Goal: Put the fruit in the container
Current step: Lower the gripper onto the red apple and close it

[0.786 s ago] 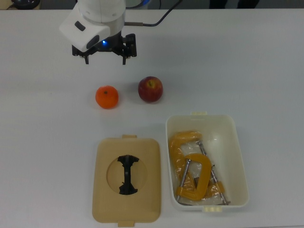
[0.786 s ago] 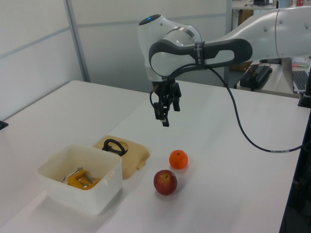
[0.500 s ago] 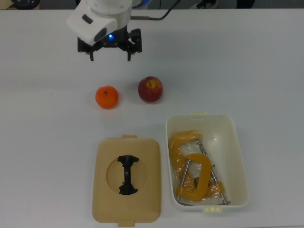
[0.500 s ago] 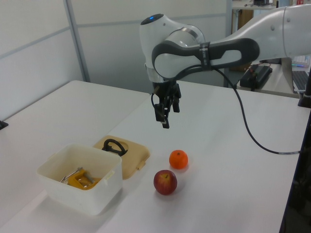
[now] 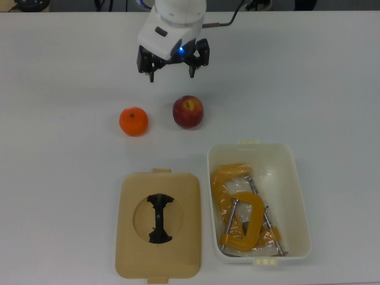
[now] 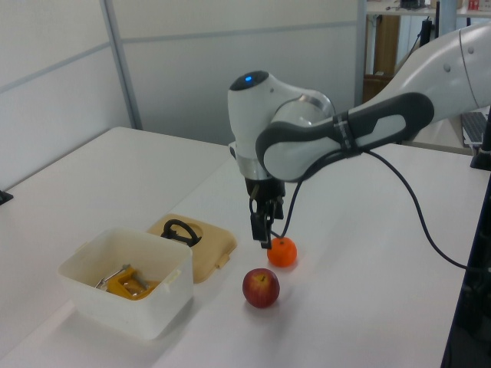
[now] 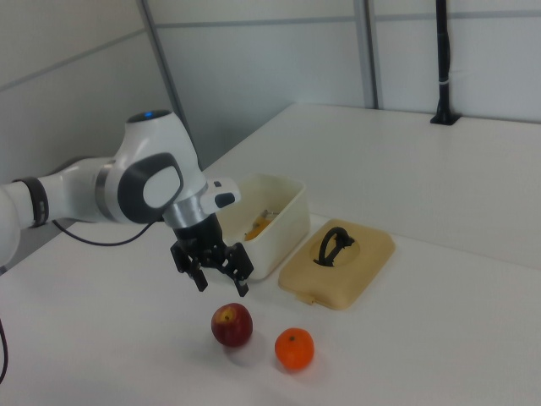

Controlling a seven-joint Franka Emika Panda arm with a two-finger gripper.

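The claw (image 5: 171, 70), fingers spread and empty, hangs just short of the dark red round apple (image 5: 188, 111); the bright orange mandarin (image 5: 133, 121) lies farther off.

A white tub (image 6: 126, 282) is seen on the table, with yellow clamps (image 6: 130, 285) inside. A tan lid (image 6: 196, 241) lies just behind it. To the left view's right of the tub, an apple (image 6: 261, 287) and a mandarin (image 6: 282, 251) rest near each other. The gripper (image 6: 262, 230) hangs well above the table, nearer the apple than the mandarin.
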